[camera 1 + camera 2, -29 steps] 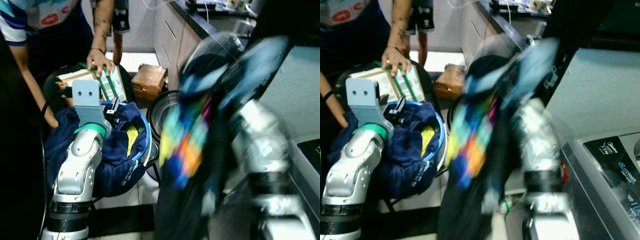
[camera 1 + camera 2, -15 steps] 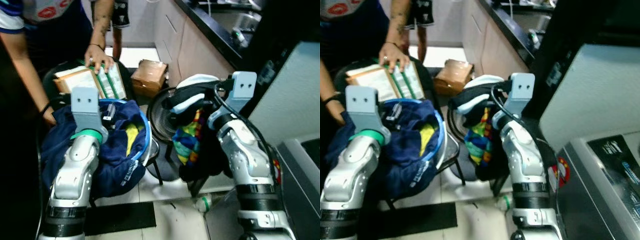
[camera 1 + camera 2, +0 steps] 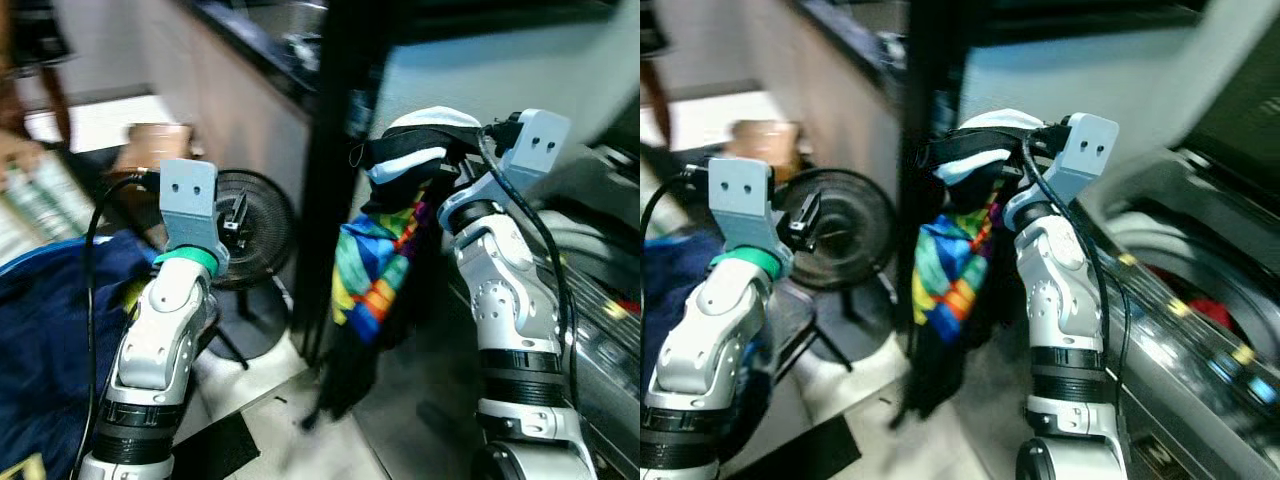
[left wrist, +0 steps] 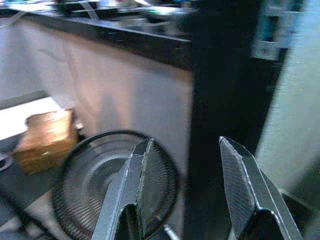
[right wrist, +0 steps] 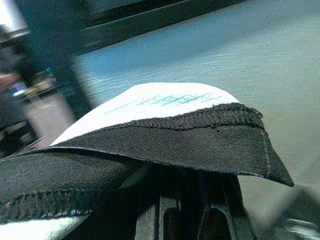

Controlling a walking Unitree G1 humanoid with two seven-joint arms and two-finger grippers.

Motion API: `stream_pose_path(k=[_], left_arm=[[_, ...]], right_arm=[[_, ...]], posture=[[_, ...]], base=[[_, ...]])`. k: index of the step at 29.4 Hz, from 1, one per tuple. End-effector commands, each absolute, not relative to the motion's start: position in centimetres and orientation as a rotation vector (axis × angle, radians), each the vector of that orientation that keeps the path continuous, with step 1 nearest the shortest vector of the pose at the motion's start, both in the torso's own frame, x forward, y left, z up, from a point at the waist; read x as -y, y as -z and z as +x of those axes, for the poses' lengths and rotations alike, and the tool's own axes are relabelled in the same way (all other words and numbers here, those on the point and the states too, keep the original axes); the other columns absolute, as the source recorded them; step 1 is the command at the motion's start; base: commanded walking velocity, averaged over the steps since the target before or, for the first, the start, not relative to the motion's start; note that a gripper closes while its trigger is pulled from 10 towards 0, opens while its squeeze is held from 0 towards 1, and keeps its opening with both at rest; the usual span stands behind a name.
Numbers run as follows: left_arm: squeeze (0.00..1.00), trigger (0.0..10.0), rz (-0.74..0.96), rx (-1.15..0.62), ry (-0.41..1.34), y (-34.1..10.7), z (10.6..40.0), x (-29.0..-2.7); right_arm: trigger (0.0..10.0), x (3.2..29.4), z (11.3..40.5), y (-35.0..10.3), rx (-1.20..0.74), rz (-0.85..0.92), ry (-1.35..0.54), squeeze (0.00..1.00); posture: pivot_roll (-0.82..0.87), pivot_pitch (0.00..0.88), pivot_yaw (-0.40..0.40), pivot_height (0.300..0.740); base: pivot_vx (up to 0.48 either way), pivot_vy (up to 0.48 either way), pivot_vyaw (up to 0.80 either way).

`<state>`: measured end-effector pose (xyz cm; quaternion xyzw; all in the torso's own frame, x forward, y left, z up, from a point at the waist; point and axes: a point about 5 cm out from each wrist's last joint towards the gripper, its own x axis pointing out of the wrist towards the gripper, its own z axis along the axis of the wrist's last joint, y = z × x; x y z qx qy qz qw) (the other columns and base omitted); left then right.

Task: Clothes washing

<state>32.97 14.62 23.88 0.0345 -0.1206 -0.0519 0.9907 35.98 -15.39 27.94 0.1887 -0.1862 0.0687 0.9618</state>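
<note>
My right gripper (image 3: pixel 985 152) is shut on a black and white garment (image 3: pixel 405 165) that has a rainbow-coloured panel (image 3: pixel 368 265). The cloth hangs from chest height down towards the floor. In the right wrist view its black hem and white fabric (image 5: pixel 165 120) drape over the fingers. The washing machine (image 3: pixel 1200 330) stands to the right of that arm, its drum open at the top with something red (image 3: pixel 1205 312) inside. My left gripper (image 4: pixel 187 155) is raised at the left, open and holding nothing, pointing at a round black fan (image 4: pixel 95 175).
A heap of dark blue clothes (image 3: pixel 40 330) lies at the lower left. A black post (image 3: pixel 330 180) rises between the arms, beside a beige cabinet under a dark counter (image 4: pixel 125 40). A cardboard box (image 4: pixel 45 137) sits on the floor behind the fan.
The whole view has swung to the right, so the washing machine now shows and the person has almost left the picture. The right gripper still holds the garment, at about the same height.
</note>
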Motion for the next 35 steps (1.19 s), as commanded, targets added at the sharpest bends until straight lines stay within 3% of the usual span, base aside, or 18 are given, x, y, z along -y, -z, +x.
stream_pose_path(k=[1, 14, 35], left_arm=[[0.00, 10.0, 0.074, 0.256, 0.116, -24.1, 33.0, -14.4], [0.00, 10.0, 0.002, 0.238, 0.084, -24.1, 33.0, -14.7], [0.00, 10.0, 0.024, 0.241, 0.064, -24.0, 33.0, -14.6]], right_arm=[[10.0, 15.2, 35.7, -29.3, 0.425, 0.405, -0.153, 0.00], [10.0, 14.1, 35.5, -30.2, 0.444, 0.412, -0.201, 0.00], [10.0, 13.5, 35.7, -30.1, 0.433, 0.325, -0.223, 0.00]], posture=[[0.04, 0.030, -0.012, 0.740], [0.04, 0.014, -0.030, 0.740], [0.05, 0.011, -0.037, 0.740]], base=[[0.000, 0.000, -0.80], [0.000, 0.000, -0.80], [0.000, 0.000, -0.80]])
